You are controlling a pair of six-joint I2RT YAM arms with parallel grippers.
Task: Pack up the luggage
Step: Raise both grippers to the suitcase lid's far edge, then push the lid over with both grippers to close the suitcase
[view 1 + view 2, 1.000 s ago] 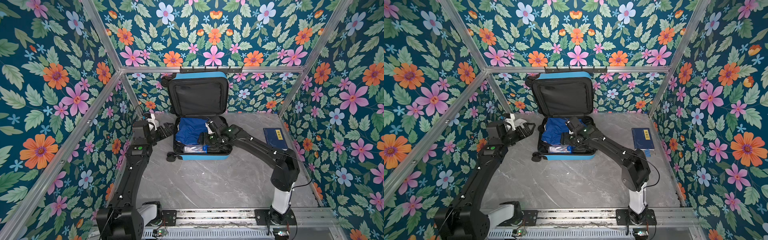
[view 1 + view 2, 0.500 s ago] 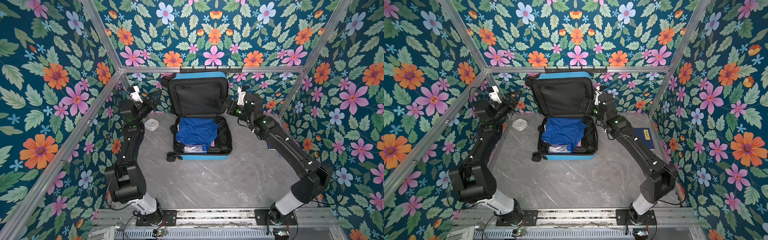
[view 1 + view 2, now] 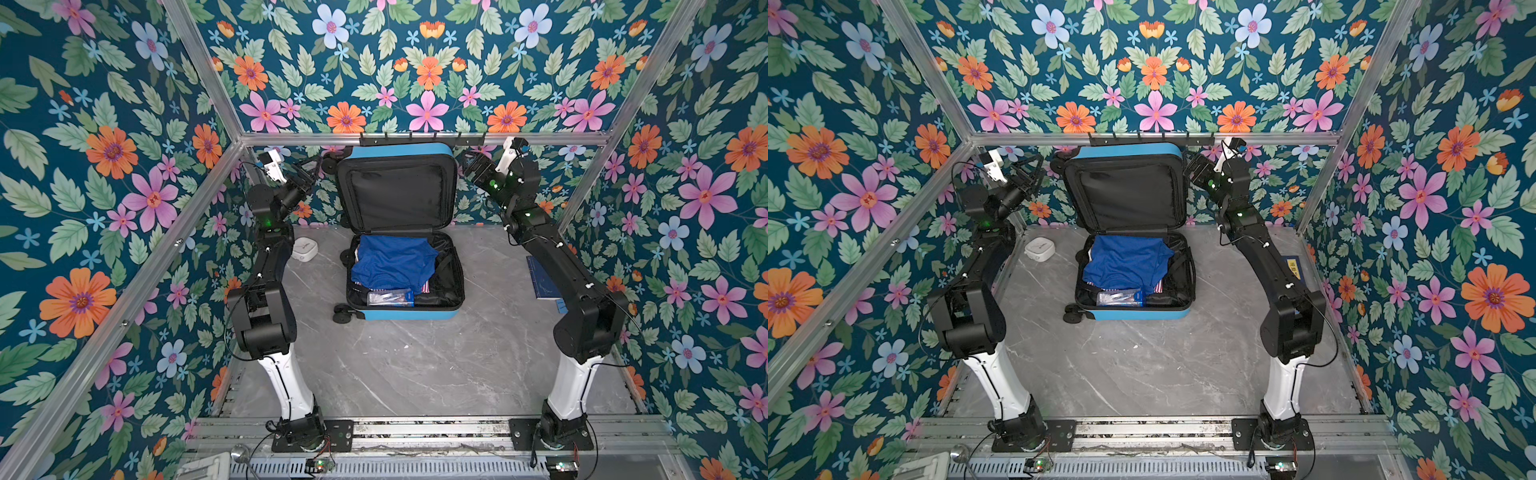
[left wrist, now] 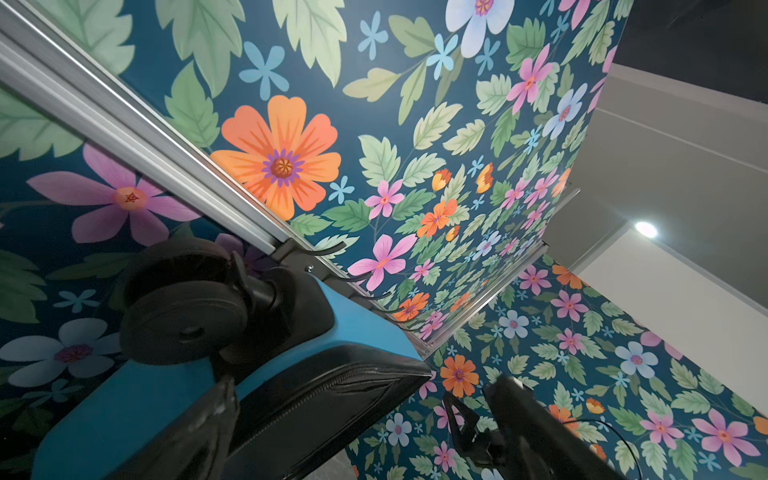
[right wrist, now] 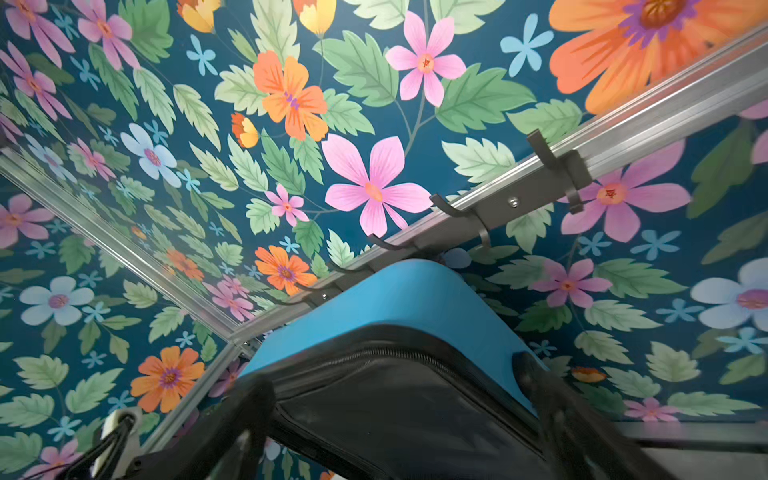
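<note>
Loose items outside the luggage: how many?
2: a white case left of the luggage, a dark-blue book right of it, partly behind the right arm. Others may hide there.

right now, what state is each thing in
luggage: open, lid upright
blue garment: packed inside luggage
clear packet: inside luggage
left pincer: open, at lid's top corner
right pincer: open, at lid's top corner
white case: shut, beside luggage
book: shut, lying flat

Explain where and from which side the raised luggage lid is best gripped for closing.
Probably the luggage lid's upper corners, approached from the outer sides: the lid stands upright with its top rim free, and the open left gripper and right gripper flank it.
</note>
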